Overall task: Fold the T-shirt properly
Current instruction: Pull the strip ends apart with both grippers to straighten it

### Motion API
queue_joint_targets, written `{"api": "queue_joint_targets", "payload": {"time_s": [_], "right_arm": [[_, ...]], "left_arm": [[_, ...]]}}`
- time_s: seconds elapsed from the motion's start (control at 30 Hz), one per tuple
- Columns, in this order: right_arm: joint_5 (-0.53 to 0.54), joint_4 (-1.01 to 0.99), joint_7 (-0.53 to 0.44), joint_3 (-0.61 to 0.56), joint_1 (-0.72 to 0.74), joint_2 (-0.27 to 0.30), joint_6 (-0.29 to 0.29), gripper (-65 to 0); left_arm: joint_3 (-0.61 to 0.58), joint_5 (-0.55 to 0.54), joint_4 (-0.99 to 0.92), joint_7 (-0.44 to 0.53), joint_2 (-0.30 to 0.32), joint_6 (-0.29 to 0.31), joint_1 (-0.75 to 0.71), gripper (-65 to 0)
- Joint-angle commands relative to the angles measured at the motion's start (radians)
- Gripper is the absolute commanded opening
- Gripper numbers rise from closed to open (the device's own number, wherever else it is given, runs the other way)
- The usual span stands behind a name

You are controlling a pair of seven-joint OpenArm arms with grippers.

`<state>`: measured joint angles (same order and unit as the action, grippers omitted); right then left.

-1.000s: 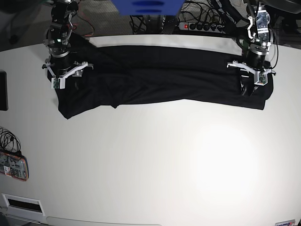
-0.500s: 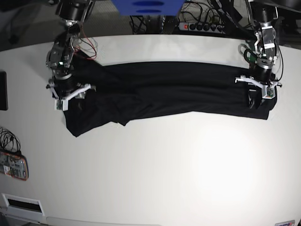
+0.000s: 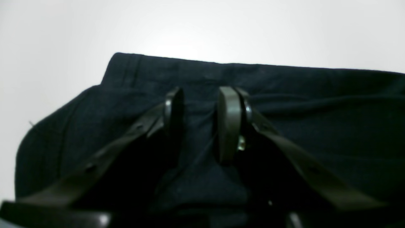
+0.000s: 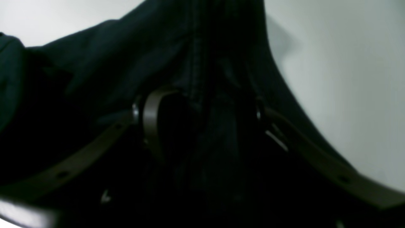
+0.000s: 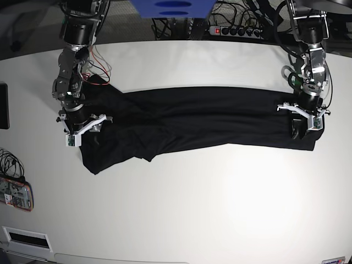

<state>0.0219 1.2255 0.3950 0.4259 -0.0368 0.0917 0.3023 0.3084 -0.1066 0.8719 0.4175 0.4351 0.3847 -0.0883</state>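
The black T-shirt (image 5: 192, 118) lies as a long, narrow folded band across the white table (image 5: 192, 209). My left gripper (image 5: 301, 132) is at its right end in the base view. In the left wrist view the left gripper (image 3: 200, 106) is shut on a ridge of the T-shirt (image 3: 316, 104) near a hemmed corner. My right gripper (image 5: 82, 137) is at the band's left end. In the right wrist view the right gripper (image 4: 205, 110) is part open over the T-shirt (image 4: 104, 57). The left end of the cloth is rumpled and hangs lower toward the table's front.
A power strip (image 5: 236, 30) and cables lie behind the table's far edge, with a blue object (image 5: 170, 6) at the top. A dark device (image 5: 3, 104) and an orange-edged item (image 5: 15, 193) with cables sit at the left edge.
Both grippers have moved toward the table's front and dragged the T-shirt with them. The whole band has slid away from the far edge.
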Motion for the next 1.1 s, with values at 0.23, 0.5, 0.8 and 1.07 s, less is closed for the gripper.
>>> {"api": "queue_joint_targets", "payload": {"time_s": [0.23, 0.5, 0.8, 1.07], "right_arm": [[-0.05, 0.066, 0.134, -0.002, -0.01, 0.004, -0.03, -35.2], [-0.05, 0.234, 0.065, -0.006, -0.01, -0.002, -0.03, -35.2], [-0.05, 0.59, 0.074, -0.043, -0.107, -0.004, -0.03, -35.2], [-0.052, 0.733, 0.058, -0.075, -0.3, -0.019, -0.03, -35.2]], "left_arm": [[-0.001, 0.054, -0.021, -0.108, 0.005, -0.028, -0.012, -49.2], [0.001, 0.057, -0.021, 0.12, -0.025, -0.028, -0.032, -49.2], [0.024, 0.051, 0.237, 0.248, -0.035, -0.03, -0.179, -48.7], [0.18, 0.051, 0.471, 0.137, -0.061, -0.03, -0.258, -46.9]]}}
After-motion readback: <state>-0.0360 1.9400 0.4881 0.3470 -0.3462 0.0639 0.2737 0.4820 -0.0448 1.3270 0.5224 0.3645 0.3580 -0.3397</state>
